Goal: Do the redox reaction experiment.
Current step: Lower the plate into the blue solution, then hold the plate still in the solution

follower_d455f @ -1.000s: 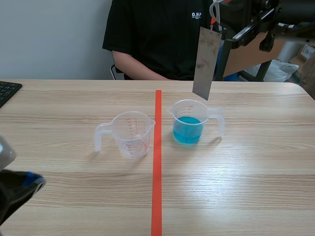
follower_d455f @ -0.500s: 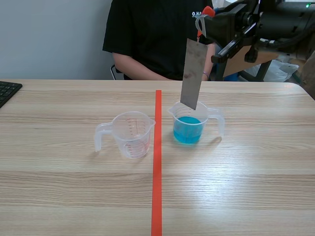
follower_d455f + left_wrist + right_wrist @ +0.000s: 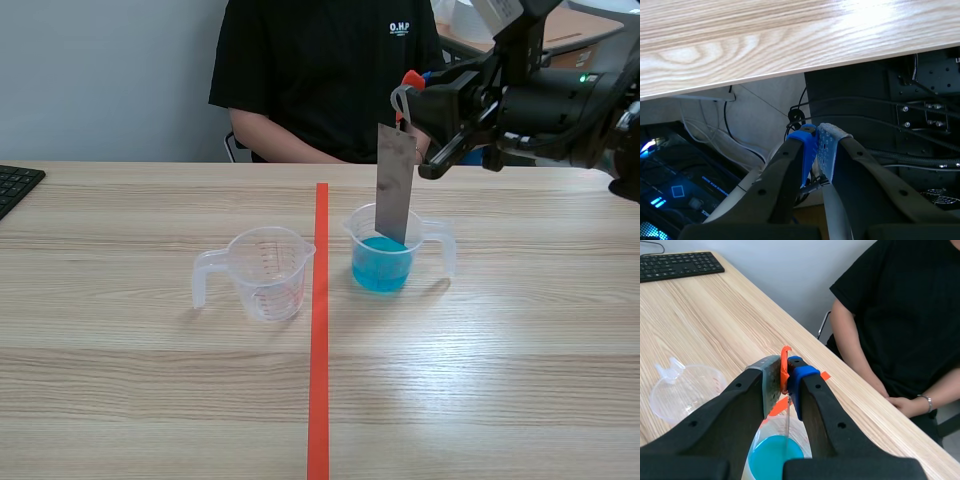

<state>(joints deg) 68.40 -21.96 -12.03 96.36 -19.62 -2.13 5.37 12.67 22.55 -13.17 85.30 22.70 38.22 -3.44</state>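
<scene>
The step in hand looks like the dipping itself: the right gripper (image 3: 408,92) reaches in over the far side of the table (image 3: 500,380) with its fingers pinched tight on an orange-red clip (image 3: 412,79). From that clip a grey, blotchy metal strip (image 3: 395,185) hangs nearly upright. The strip's lower end sits inside the rim of the clear measuring cup (image 3: 448,250) that holds the blue liquid (image 3: 380,268). In the right wrist view the strip runs edge-on from between the pads straight down to the blue surface, but how deep it goes under cannot be told. This cup stands just on the robot's right of the orange-red tape line (image 3: 319,330), handle turned outward. A second, empty measuring cup (image 3: 268,275) stands just on the other side of the line, untouched. The left gripper (image 3: 816,142) is out of the scene view, hanging below the table's edge among cables, its blue pads pressed together on nothing. A person (image 3: 320,80) sits across the table, hands off the work. My judgement is that the next move calls for a slow, plumb descent so that the strip enters the liquid without knocking the cup's wall. The grip on the clip should hold firm, and the arm should then wait while the solution acts on the metal
</scene>
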